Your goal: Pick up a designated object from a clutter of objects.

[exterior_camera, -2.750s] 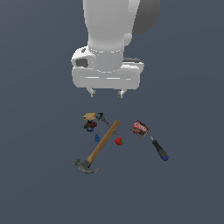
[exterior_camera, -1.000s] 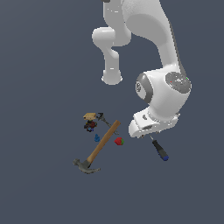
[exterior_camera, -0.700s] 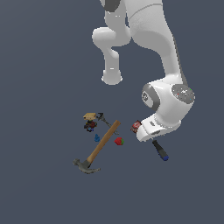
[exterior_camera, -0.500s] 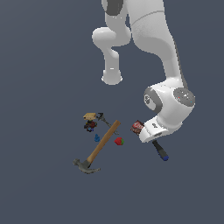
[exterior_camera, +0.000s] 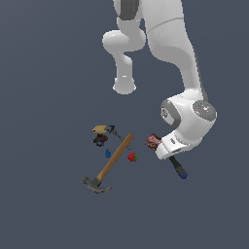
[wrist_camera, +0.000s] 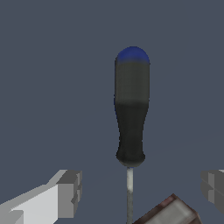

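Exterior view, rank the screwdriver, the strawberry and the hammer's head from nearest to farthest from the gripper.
1. screwdriver: directly under the gripper, handle sticking out below the wrist.
2. strawberry: toward the exterior view's left, beside the hammer's handle.
3. hammer's head: farthest, lower left of the clutter.

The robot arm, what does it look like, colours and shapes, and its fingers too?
The arm is glossy white with rounded, bulbous links and darker grey round caps at the joints. No cables show. In the wrist view the fingers are blocky and squared, white shading to grey at the tips.
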`<state>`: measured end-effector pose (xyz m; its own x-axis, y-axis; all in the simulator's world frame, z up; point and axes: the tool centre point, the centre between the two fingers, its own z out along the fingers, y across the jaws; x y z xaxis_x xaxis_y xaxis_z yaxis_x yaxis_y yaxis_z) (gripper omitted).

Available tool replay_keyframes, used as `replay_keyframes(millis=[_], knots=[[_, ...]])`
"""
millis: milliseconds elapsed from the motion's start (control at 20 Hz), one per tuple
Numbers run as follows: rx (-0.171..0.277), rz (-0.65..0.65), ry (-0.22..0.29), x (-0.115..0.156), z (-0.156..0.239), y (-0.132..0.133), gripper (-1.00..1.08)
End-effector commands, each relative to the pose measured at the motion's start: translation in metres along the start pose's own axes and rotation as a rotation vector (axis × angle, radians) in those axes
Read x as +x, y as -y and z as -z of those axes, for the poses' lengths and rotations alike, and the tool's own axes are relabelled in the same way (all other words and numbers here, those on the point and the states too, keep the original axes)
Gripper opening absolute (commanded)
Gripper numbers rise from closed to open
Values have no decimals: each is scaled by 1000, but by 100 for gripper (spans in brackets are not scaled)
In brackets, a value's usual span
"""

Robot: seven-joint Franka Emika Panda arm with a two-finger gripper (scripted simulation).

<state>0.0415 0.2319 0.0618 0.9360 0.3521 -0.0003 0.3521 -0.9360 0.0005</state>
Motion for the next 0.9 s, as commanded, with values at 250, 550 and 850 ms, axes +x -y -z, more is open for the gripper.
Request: replay_keyframes(millis=[250,550,850], knots=[[0,1,0,-1,-33,1,100],[0,1,0,0,-47,1,100],[0,1,0,0,-47,1,-100]])
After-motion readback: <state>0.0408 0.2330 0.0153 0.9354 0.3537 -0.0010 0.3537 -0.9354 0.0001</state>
